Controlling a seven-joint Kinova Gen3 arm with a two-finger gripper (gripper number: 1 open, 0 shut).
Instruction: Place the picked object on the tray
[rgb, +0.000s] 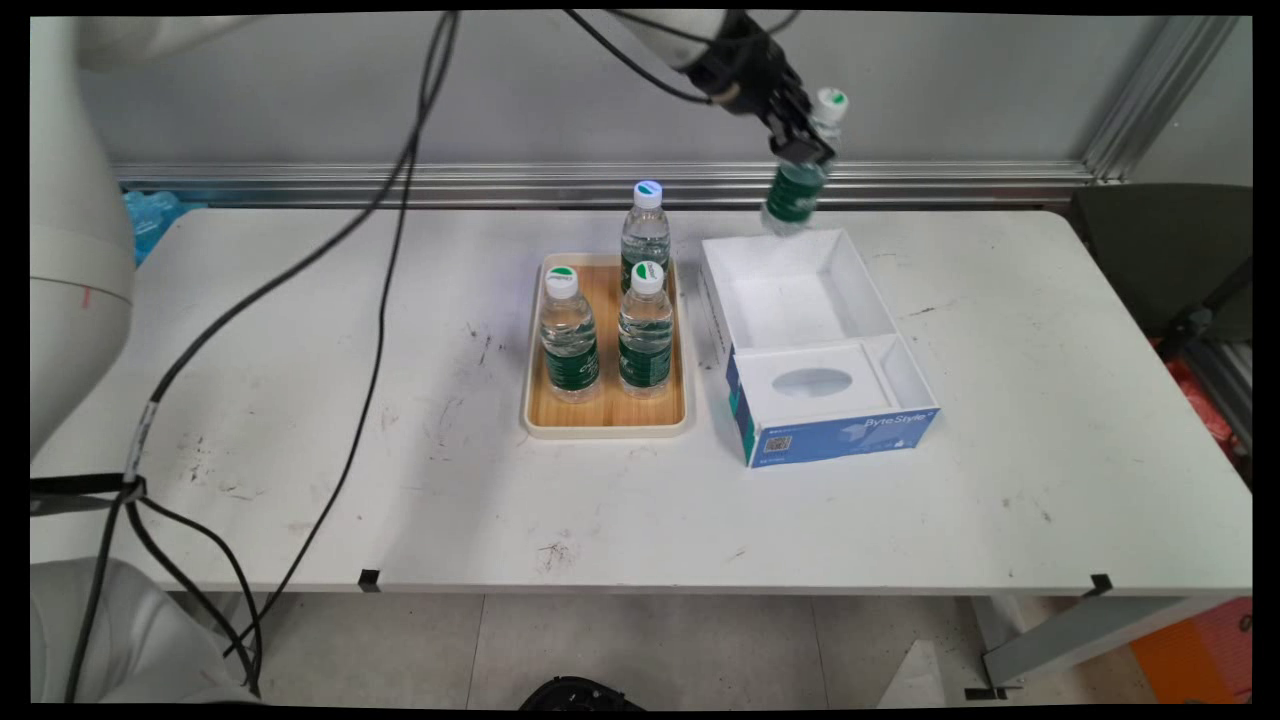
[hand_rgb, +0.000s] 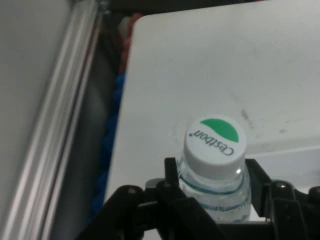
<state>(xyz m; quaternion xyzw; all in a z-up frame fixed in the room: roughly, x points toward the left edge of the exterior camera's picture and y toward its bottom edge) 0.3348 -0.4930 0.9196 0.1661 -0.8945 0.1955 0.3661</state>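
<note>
Out on the left of the white table (rgb: 300, 420), scuffed and marked, only black cables (rgb: 380, 300) hang across it. Toward the middle sits the tray (rgb: 605, 425), cream-rimmed with a wood-grain floor and rounded corners, its long side running away toward the far edge. Three clear plastic bottles stand upright in it: the left bottle (rgb: 568, 335) and the near right bottle (rgb: 645, 330) side by side, the far bottle (rgb: 646, 232) at the tray's far end. All have white caps with a green swoosh and dark green labels.

Just right of the tray is the open cardboard box (rgb: 905, 375), white inside, blue printed sides, split into a large far compartment and a smaller near one with an oval cut-out; nothing shows in either.

Up high, the gripper (rgb: 795, 135) is pinching the held bottle (rgb: 800, 185) by its neck below the cap. The bottle hangs tilted in the air, its base above the box's far wall. The hand view shows the fingers (hand_rgb: 257, 182) snug either side of the neck, just below the ribbed cap, lettered Cestbon.

So: three in the tray, one aloft, none in the box.
</note>
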